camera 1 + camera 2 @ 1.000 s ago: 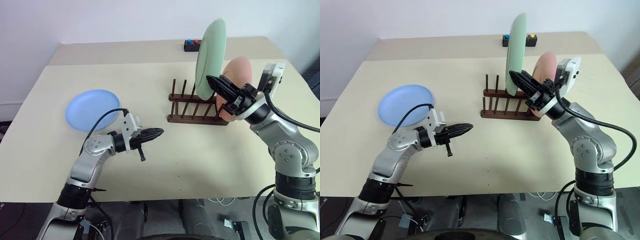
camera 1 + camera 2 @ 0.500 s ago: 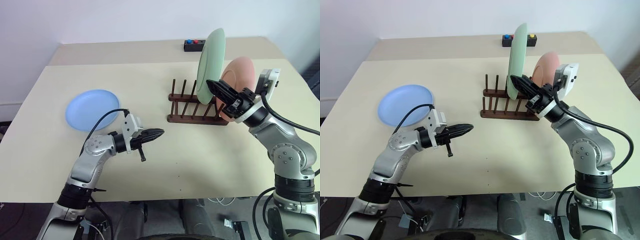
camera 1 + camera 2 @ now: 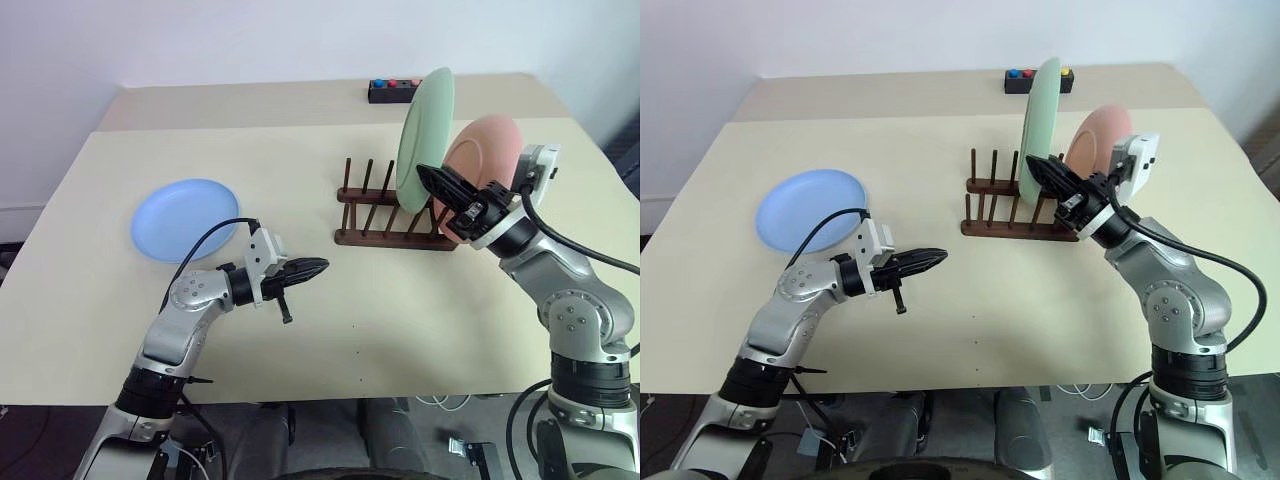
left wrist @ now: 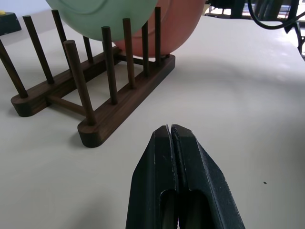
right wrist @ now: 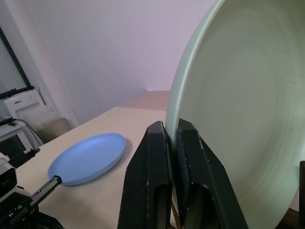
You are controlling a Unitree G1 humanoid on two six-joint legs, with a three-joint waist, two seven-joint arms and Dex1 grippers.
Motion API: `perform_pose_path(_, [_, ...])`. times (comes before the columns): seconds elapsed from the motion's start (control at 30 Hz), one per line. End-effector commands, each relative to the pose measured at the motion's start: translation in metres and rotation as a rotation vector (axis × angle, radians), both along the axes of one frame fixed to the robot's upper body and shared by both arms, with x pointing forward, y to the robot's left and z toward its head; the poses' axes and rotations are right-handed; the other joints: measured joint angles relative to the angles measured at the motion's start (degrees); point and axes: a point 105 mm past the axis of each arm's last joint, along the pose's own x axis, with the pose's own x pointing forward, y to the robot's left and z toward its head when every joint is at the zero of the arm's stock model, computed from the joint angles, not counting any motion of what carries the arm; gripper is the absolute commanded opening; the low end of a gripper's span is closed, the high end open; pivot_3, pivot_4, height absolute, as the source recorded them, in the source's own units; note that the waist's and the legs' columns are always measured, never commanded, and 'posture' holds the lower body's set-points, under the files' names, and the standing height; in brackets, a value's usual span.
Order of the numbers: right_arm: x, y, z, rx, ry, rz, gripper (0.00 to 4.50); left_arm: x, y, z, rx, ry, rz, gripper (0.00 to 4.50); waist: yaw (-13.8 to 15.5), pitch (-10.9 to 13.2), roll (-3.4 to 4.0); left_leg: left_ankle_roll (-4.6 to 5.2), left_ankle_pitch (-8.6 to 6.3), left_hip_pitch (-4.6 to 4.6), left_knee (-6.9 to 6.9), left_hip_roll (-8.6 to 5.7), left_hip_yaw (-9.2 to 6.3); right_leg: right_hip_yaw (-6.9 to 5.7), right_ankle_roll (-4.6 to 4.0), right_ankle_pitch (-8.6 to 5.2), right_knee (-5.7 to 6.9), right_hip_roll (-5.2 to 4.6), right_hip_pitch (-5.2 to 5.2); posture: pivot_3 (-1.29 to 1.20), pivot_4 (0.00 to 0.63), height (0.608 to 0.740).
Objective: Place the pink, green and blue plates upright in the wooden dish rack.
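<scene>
- The right end effector (image 3: 432,180) is clamped on the rim of the green plate (image 3: 424,138), holding it on edge over the wooden dish rack (image 3: 390,212); the plate's lower edge sits down among the pegs, just in front of the pink plate (image 3: 487,158), which stands upright at the rack's right end.
- The left end effector (image 3: 312,268) is closed with nothing in it (its two fingers meet flush in the left wrist view), and it hovers over the worktop (image 3: 300,150) to the left of the rack.
- The blue plate (image 3: 185,218) lies flat on the worktop, well apart from the rack on the left, and is not yet racked.
- Risks from here, as a judgement:
  - If the fingers let go before the green plate's edge is seated between two pegs, the plate could tip over or roll off the rails.
  - The green plate is near the pink one, so a sideways nudge could knock the pink plate out of its slot.
  - The rack looks light and is not fixed down (it rests loose on the surface), so a push along the worktop could slide it.
  - The blue plate's flat pose may make its rim hard to get under.
- The worktop is pale beige, smooth and matt, with a second, similar surface butted behind it.
- A small black box with coloured buttons (image 3: 391,91) sits on that far surface.
- A plain pale wall stands behind.
</scene>
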Motion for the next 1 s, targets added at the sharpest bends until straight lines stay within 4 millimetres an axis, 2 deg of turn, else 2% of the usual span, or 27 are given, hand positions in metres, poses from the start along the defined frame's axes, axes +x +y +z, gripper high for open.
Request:
perform_pose_path(0.03, [-0.004,-0.004,0.01,0.023,-0.042,0.0,1.04,-0.001,-0.004,0.01,-0.009,-0.049,-0.019,0.0,0.0,0.0,0.0,0.0,0.0,0.0,0.0,0.0,0.0,0.0,0.0,0.0,0.0,0.0,0.0,0.0,0.15,0.74])
perform_pose_path(0.13, [-0.004,-0.005,0.01,0.021,-0.047,-0.005,2.49,-0.001,-0.004,0.009,-0.009,-0.049,-0.017,0.0,0.0,0.0,0.0,0.0,0.0,0.0,0.0,0.0,0.0,0.0,0.0,0.0,0.0,0.0,0.0,0.0,0.15,0.74])
perform_pose_path(0.23, [-0.003,-0.005,0.012,0.012,-0.06,-0.018,4.13,-0.001,-0.004,0.01,-0.01,-0.049,-0.017,0.0,0.0,0.0,0.0,0.0,0.0,0.0,0.0,0.0,0.0,0.0,0.0,0.0,0.0,0.0,0.0,0.0,0.15,0.74])
perform_pose_path(0.27, [-0.003,-0.006,0.013,0.006,-0.066,-0.023,4.47,0.0,-0.004,0.01,-0.009,-0.048,-0.016,0.0,0.0,0.0,0.0,0.0,0.0,0.0,0.0,0.0,0.0,0.0,0.0,0.0,0.0,0.0,0.0,0.0,0.15,0.74])
perform_pose_path(0.47, [-0.004,-0.005,0.027,-0.068,-0.154,-0.06,4.47,0.0,-0.004,0.01,-0.011,-0.048,-0.015,0.0,0.0,0.0,0.0,0.0,0.0,0.0,0.0,0.0,0.0,0.0,0.0,0.0,0.0,0.0,0.0,0.0,0.15,0.74])
perform_pose_path(0.8, [-0.008,0.009,0.072,-0.191,-0.377,-0.107,4.47,0.002,-0.002,0.013,-0.017,-0.054,-0.005,0.0,-0.1,0.0,0.0,0.0,0.0,-0.01,-0.01,0.0,0.0,0.0,0.0,0.0,-0.01,0.0,-0.02,0.0,0.15,0.74])
perform_pose_path(0.93, [-0.023,0.028,0.087,-0.243,-0.468,-0.015,4.47,0.013,0.014,0.024,-0.066,-0.048,0.077,0.0,-0.1,0.0,0.0,0.0,0.0,-0.02,-0.02,0.0,0.0,0.0,0.0,0.0,-0.01,0.0,-0.04,0.0,0.15,0.74])
perform_pose_path(1.0, [-0.03,0.038,0.086,-0.294,-0.498,0.03,4.5,0.021,0.026,0.031,-0.11,-0.033,0.138,0.53,-0.1,0.0,0.0,0.0,0.0,-0.05,-0.03,0.01,-0.01,-0.01,0.0,0.0,0.0,0.0,-0.08,0.0,0.15,0.74])
